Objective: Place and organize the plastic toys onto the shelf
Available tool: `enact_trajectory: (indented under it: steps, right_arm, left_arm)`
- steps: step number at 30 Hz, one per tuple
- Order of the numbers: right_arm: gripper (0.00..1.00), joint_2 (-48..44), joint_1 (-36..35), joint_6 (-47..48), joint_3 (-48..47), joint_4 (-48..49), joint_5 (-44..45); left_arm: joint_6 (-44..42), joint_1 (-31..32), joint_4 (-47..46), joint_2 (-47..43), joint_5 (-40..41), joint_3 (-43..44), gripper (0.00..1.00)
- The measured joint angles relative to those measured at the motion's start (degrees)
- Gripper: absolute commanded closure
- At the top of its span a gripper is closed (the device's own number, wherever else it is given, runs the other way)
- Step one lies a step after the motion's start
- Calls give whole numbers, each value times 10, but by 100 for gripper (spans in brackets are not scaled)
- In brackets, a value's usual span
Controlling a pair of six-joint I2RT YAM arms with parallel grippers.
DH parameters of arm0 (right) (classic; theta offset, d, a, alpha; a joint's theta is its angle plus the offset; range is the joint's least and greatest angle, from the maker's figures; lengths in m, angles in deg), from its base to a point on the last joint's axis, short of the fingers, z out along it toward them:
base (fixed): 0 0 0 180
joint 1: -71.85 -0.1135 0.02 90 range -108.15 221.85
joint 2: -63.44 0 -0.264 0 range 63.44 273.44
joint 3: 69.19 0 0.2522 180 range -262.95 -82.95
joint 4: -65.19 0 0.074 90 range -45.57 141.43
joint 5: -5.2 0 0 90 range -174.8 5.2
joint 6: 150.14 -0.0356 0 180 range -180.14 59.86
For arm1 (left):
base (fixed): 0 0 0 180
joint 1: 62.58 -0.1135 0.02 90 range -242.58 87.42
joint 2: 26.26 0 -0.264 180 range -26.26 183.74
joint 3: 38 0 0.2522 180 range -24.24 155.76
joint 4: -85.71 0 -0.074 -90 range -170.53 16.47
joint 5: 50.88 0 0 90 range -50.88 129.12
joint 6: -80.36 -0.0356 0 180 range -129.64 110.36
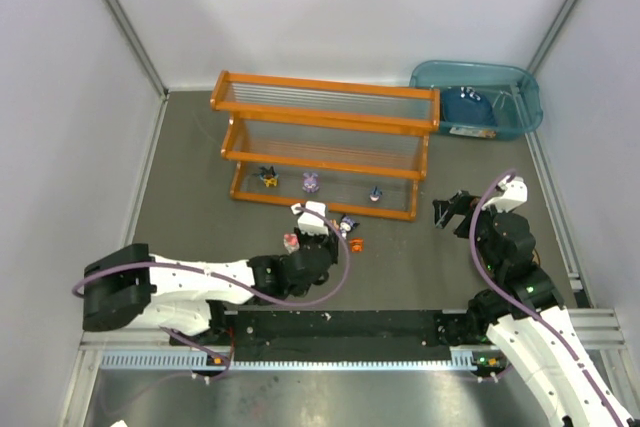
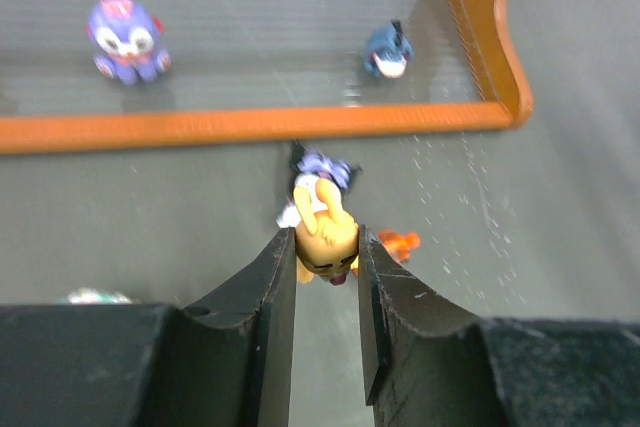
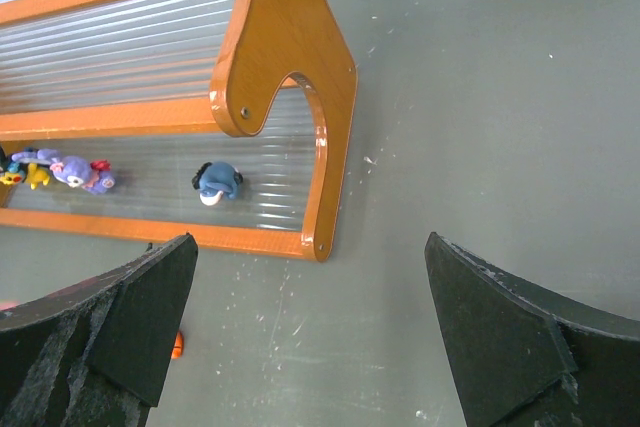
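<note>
My left gripper [image 2: 327, 239] is shut on a yellow-orange figurine [image 2: 326, 235] at its fingertips, just in front of the orange shelf [image 1: 320, 137]. In the top view this gripper [image 1: 325, 230] is low over the table. A black-white and purple figurine [image 2: 318, 169] and a small orange one [image 2: 400, 243] lie on the table just beyond it. A purple bunny [image 2: 122, 32] and a dark blue toy [image 2: 388, 52] stand on the bottom tier, with a yellow-black one [image 1: 268, 177] further left. My right gripper [image 3: 308, 247] is open and empty, off the shelf's right end [image 3: 320, 97].
A pink-white figurine [image 1: 291, 242] lies on the table left of my left gripper. A translucent teal bin [image 1: 478, 97] with a blue item stands at the back right. The two upper tiers of the shelf hold nothing. Grey walls close in the table on three sides.
</note>
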Motion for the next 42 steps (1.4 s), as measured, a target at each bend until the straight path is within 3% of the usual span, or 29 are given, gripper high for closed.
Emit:
enact_trajectory:
  steps: [7,14,26,42]
  right_arm:
    - [1,0,0,0,0,0,0]
    - [1,1,0,0,0,0,0]
    - [1,1,0,0,0,0,1]
    - [1,1,0,0,0,0,1]
  left_arm:
    - [-152,-117,-108,31,-86,4,100]
    - [-212,-177,-177,101,-149,33,100]
    - [-230,-206,-261,236,-193,90,100]
    - [-225,-256,-292,314,-221,129,100]
